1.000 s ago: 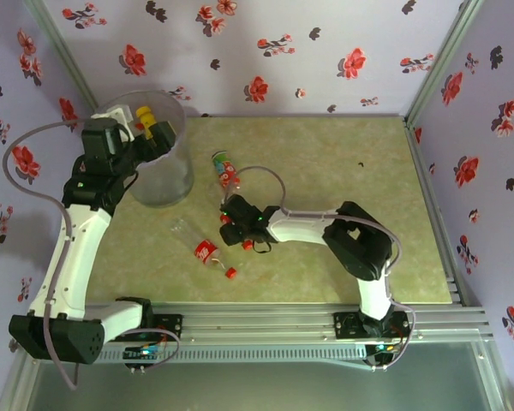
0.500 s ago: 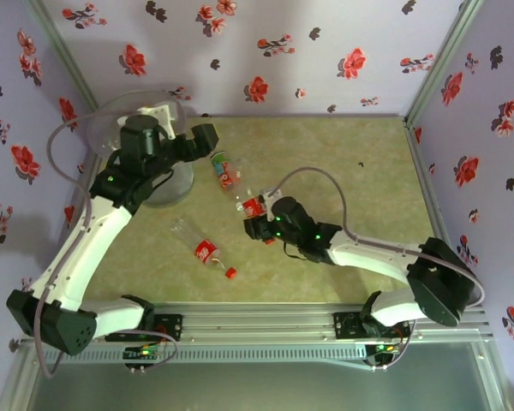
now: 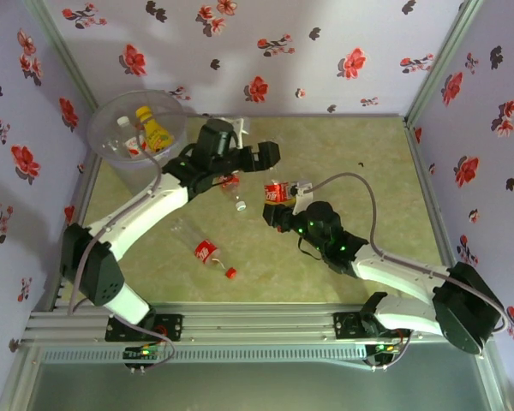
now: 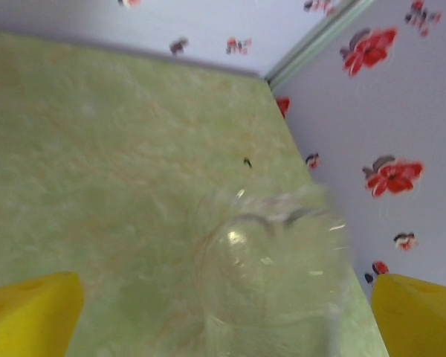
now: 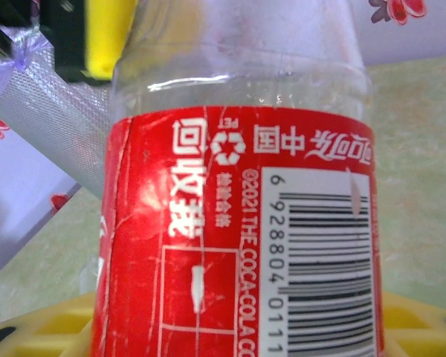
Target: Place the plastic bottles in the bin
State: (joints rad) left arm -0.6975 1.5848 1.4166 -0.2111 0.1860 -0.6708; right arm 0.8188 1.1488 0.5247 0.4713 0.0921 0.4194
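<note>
Top view: the right gripper [image 3: 281,205] is clamped on the red-labelled bottle [image 3: 277,192], raised above the table [image 3: 385,171] near its middle. The right wrist view confirms the grip, with the label [image 5: 238,238] seated between the 2 yellow pads [image 5: 30,327]. The left gripper [image 3: 268,157] hangs just beside this bottle on its far-left side, jaws spread wide and holding nothing. The deciding relation is that the bottle's long axis runs from the right gripper toward the left gripper. The left wrist view therefore meets it end-on, its clear end [image 4: 271,275] lying between the 2 yellow fingers [image 4: 30,312]. Whether that end is inside the jaws or just short of them cannot be told. The bin [image 3: 92,128] stands at the far-left corner, well apart from the right gripper and nearer the left arm, with a yellow bottle [image 3: 154,128] inside. Judgement: this layout suits a hand-over to the left arm. 2 more bottles lie on the table: a half-hidden bottle [image 3: 230,181] under the left arm and a red-capped bottle [image 3: 207,252] nearer the bases.
</note>
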